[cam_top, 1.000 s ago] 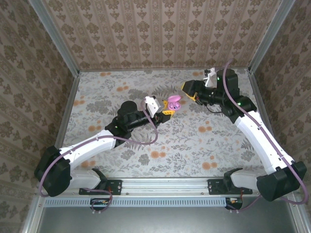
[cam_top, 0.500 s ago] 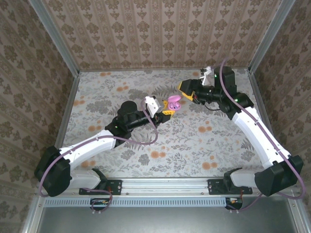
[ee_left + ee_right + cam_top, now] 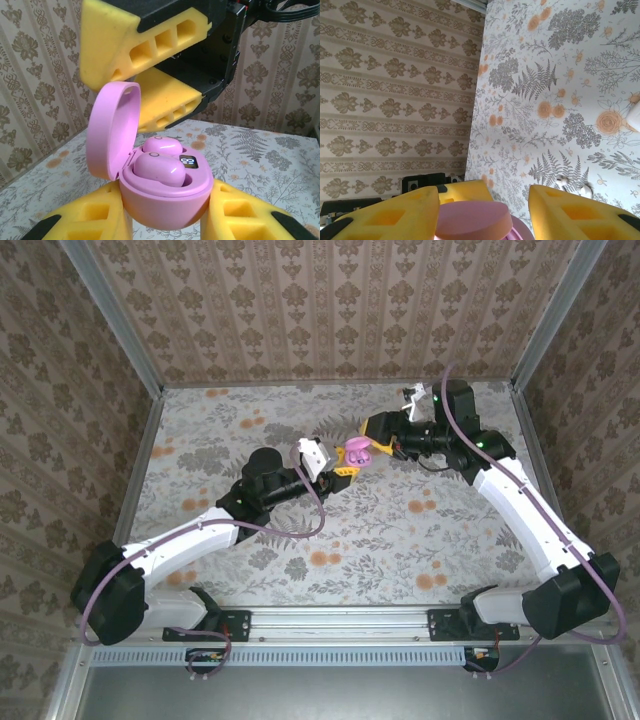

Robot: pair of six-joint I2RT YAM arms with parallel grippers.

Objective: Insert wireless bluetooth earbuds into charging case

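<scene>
Fingers of the left gripper are drawn in narrow on the base of the charging case, one yellow pad against each side, so I read that as a firm hold. From the left wrist camera I see the case upright with its lid hinged open and standing to the left. Both earbuds lie side by side in the magenta wells, and a small dark display sits just to their right.

On the right gripper the fingers stand partly apart, straddling the top of the lid. There is a clear gap between the lid and one finger. On the other side the edge sits so close that I cannot tell whether it touches. This gripper grasps nothing.

From the overhead camera I place the case around the middle of the floral table, toward its far side, between the two grippers. The left one reaches in from the near left and the right one from the far right.
</scene>
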